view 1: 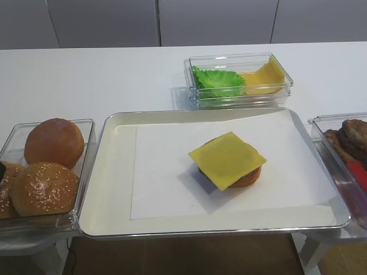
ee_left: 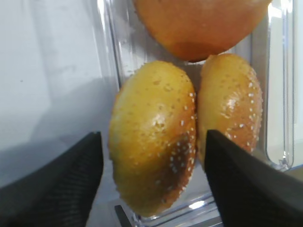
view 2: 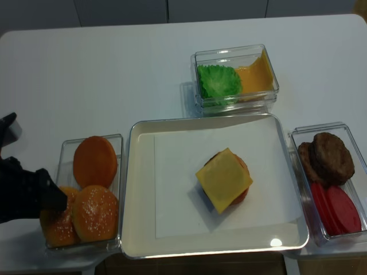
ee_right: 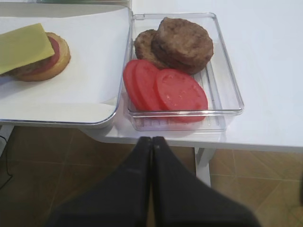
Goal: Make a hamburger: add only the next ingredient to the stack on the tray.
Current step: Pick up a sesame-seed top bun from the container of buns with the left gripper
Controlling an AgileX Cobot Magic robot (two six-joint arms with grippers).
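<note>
Sesame bun tops sit two abreast in the clear box point(view 2: 117, 189) at nine o'clock of the tray point(view 2: 140, 189). In the left wrist view the nearer seeded bun top point(ee_left: 154, 137) stands between the two dark fingers point(ee_left: 57, 184) of the left gripper point(ee_left: 154, 182), which is spread wide with one finger at each side and neither touching the crust as far as can be seen. Its seeded neighbour point(ee_left: 229, 101) lies just at three o'clock of it, the two touching. A smooth bun point(ee_left: 199, 23) without seeds rests at twelve o'clock, close to both.

From the realsense high view the left gripper point(view 2: 49, 197) reaches into the box over the outer seeded bun point(view 2: 57, 226), while the other seeded bun point(view 2: 94, 212) lies just beside it toward the tray.

On the tray, the white paper point(view 2: 172, 189) carries the stack point(view 2: 225, 180): a square yellow cheese slice on top, with a patty and an orange-brown bun base showing under its edges.

At twelve o'clock of the tray a second clear box point(view 2: 195, 86) holds green lettuce point(view 2: 218, 81) and yellow cheese point(view 2: 255, 77). At three o'clock a third box point(ee_right: 227, 80) holds brown patties point(ee_right: 182, 43) and red tomato slices point(ee_right: 170, 90).

The right gripper point(ee_right: 151, 142) hangs higher than the table top at six o'clock of that box, its fingers pressed together, holding nothing.
</note>
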